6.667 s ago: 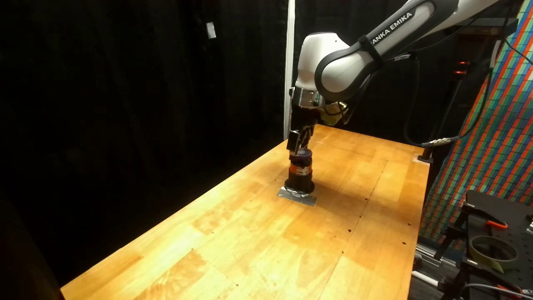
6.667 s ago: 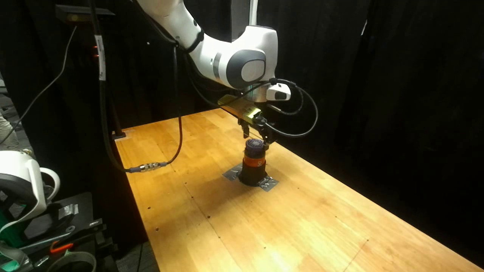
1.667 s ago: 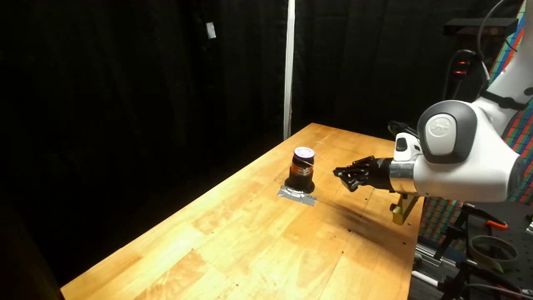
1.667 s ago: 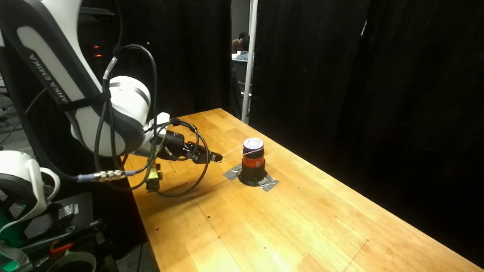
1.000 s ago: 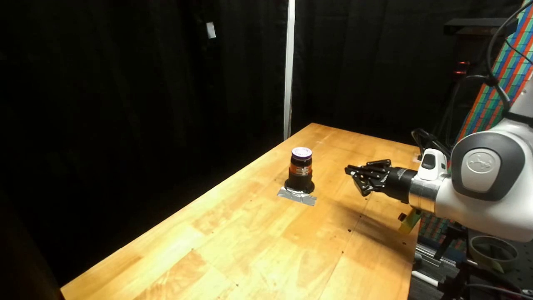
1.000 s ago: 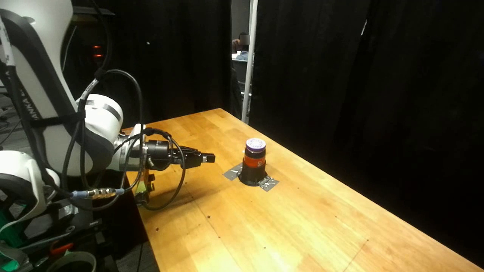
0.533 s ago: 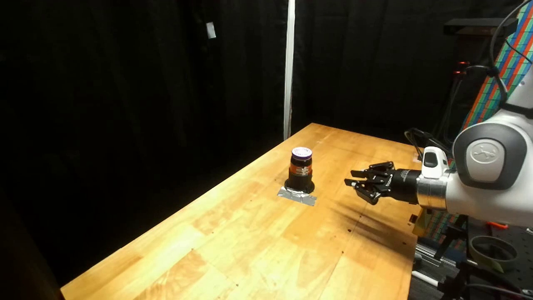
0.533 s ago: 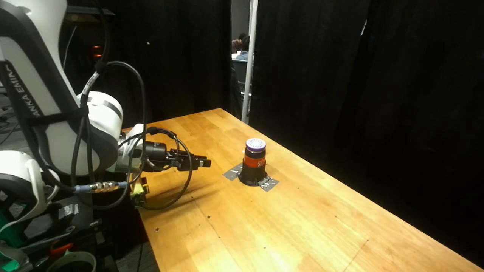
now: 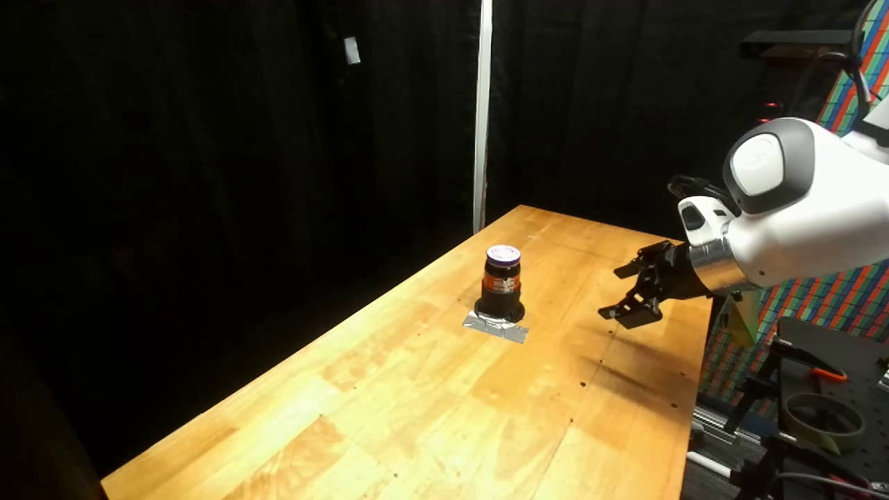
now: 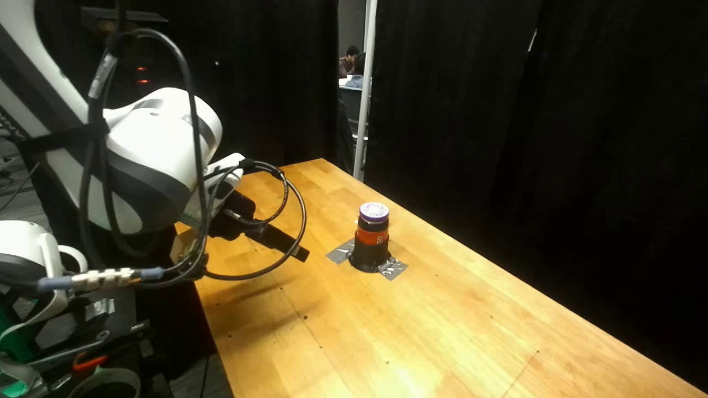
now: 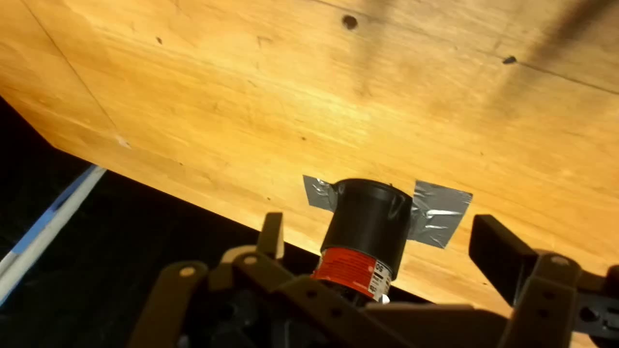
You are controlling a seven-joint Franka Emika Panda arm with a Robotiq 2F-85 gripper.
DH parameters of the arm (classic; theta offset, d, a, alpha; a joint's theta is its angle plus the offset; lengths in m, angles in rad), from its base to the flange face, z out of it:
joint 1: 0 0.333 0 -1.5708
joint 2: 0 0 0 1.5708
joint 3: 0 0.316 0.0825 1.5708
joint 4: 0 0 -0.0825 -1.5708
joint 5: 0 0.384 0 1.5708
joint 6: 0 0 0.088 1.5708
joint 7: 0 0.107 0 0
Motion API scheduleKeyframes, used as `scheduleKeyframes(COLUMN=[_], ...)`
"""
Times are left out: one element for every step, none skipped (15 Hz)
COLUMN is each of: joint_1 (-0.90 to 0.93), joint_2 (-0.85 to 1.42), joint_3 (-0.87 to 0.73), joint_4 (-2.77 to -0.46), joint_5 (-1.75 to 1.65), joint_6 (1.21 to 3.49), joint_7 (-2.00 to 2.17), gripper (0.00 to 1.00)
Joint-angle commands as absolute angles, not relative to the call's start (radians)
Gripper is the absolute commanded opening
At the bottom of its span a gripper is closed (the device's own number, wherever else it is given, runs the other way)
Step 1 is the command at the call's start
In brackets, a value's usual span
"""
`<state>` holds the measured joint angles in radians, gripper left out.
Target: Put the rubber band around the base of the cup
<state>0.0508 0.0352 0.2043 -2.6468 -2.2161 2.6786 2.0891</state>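
The cup [image 9: 501,303] stands upright on the wooden table, a dark cylinder with an orange band and a white-and-purple top; it also shows in an exterior view [image 10: 371,255] and in the wrist view [image 11: 368,217]. Silver tape [image 9: 496,326] holds its foot to the table. My gripper [image 9: 618,292] is open and empty, its fingers well apart, to one side of the cup and clear of it, tilted down towards the table. It also shows in an exterior view [image 10: 300,253] and the wrist view [image 11: 384,241]. I cannot make out the rubber band in any view.
The wooden table [image 9: 444,410] has black curtains along its far side. A side cart beyond its edge holds a tape roll [image 9: 823,421] and a white headset [image 10: 33,260]. The arm's loose cable [image 10: 296,237] hangs near the gripper.
The gripper was at the cup's top, then pulled away shut with the rubber band stretched to the cup. The stretched band vanished. The gripper has since opened wide, and the wrist rose and tilted down.
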Motion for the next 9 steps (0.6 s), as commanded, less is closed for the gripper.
scheduleKeyframes(joint_1=[0.039, 0.04, 0.042, 0.045, 0.05, 0.055, 0.06, 0.065, 0.07], joint_2=[-0.011, -0.015, -0.017, -0.019, -0.028, -0.036, -0.044, -0.055, -0.069], joint_3=[0.124, 0.11, 0.1, 0.095, 0.095, 0.098, 0.102, 0.104, 0.106], joint_4=[-2.662, -2.666, -2.667, -2.669, -2.673, -2.675, -2.676, -2.676, -2.674], joint_5=[-2.015, -1.943, -1.869, -1.792, -1.71, -1.626, -1.538, -1.453, -1.368], joint_6=[2.758, 2.764, 2.766, 2.766, 2.759, 2.752, 2.743, 2.737, 2.731], joint_7=[1.816, 1.738, 1.661, 1.586, 1.51, 1.434, 1.358, 1.281, 1.204], gripper=[1.0, 1.0, 1.0, 1.0, 0.99, 1.0, 1.0, 1.0, 1.0])
